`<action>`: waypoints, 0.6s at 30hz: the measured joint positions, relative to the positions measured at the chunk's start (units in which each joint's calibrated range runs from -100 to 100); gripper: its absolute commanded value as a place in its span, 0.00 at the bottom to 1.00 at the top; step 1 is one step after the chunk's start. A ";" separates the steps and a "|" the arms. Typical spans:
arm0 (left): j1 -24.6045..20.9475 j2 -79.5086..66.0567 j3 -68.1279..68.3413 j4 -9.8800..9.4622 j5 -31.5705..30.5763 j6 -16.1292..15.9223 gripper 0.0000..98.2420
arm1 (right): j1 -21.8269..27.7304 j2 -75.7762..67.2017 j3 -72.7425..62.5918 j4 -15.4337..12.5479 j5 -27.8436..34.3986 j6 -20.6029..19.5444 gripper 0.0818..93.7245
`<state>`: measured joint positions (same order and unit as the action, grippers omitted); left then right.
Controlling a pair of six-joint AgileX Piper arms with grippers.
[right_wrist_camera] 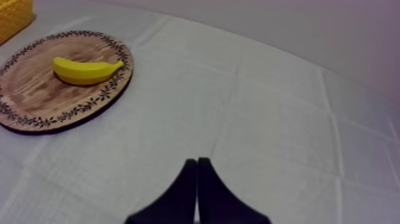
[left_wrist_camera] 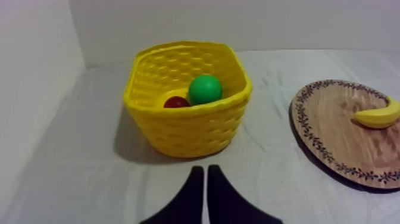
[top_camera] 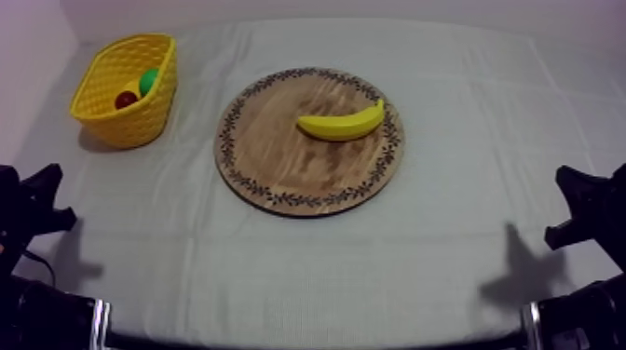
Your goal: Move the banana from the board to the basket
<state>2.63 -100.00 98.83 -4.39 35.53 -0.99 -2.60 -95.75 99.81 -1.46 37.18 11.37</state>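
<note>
A yellow banana (top_camera: 342,123) lies on the right half of the round wooden board (top_camera: 279,158) in the middle of the table. The yellow basket (top_camera: 128,90) stands at the far left; inside it are a green ball (top_camera: 148,81) and a small red fruit (top_camera: 126,99). My left gripper (top_camera: 37,200) is held above the table at the left edge, far from the board. In the left wrist view its fingers (left_wrist_camera: 204,179) lie together as a narrow wedge, facing the basket (left_wrist_camera: 187,113). My right gripper (top_camera: 582,205) is held above the table at the right, its fingers (right_wrist_camera: 197,170) likewise shut, with the banana (right_wrist_camera: 86,70) well ahead.
The grey-white cloth (top_camera: 447,233) covers the table, with open room in front of the board and to its right. A pale wall (left_wrist_camera: 36,89) rises just behind and left of the basket.
</note>
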 measured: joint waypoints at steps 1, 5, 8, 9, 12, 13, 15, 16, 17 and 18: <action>0.00 0.00 0.09 0.00 0.00 0.00 0.00 | 0.00 0.00 0.00 0.00 0.00 0.00 0.00; 0.15 0.00 1.06 1.20 -3.58 1.76 0.00 | 0.00 0.00 0.00 0.00 0.00 -0.03 0.00; 0.35 0.00 1.06 1.89 -3.63 4.83 0.00 | 0.00 0.00 0.00 0.00 0.00 -0.03 0.00; 0.53 0.00 1.06 2.10 -3.72 6.25 0.00 | 0.00 0.00 0.00 0.00 0.00 -0.03 0.00; 0.71 0.00 1.12 2.34 -3.73 9.30 0.00 | 0.00 0.00 0.00 0.00 0.00 -0.03 0.00; 0.79 0.00 1.12 2.40 -3.73 10.02 0.00 | 0.00 0.00 0.00 0.00 0.00 -0.03 0.00; 1.10 0.00 1.05 2.45 -3.73 10.88 0.00 | 0.00 0.00 0.00 0.00 0.00 -0.03 0.00; 1.42 0.07 0.90 2.71 -3.90 11.07 0.00 | 0.00 0.00 0.00 0.00 0.00 -0.06 0.00; 1.75 0.15 0.58 2.99 -3.79 11.11 0.00 | 0.00 0.00 0.00 0.00 0.00 -0.06 0.00; 1.92 0.47 0.11 3.24 -3.59 10.94 0.00 | 0.00 0.00 0.00 0.00 0.00 -0.06 0.00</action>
<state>4.55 -99.53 98.94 -1.15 31.94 9.95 -2.60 -95.75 99.81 -1.46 37.18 11.31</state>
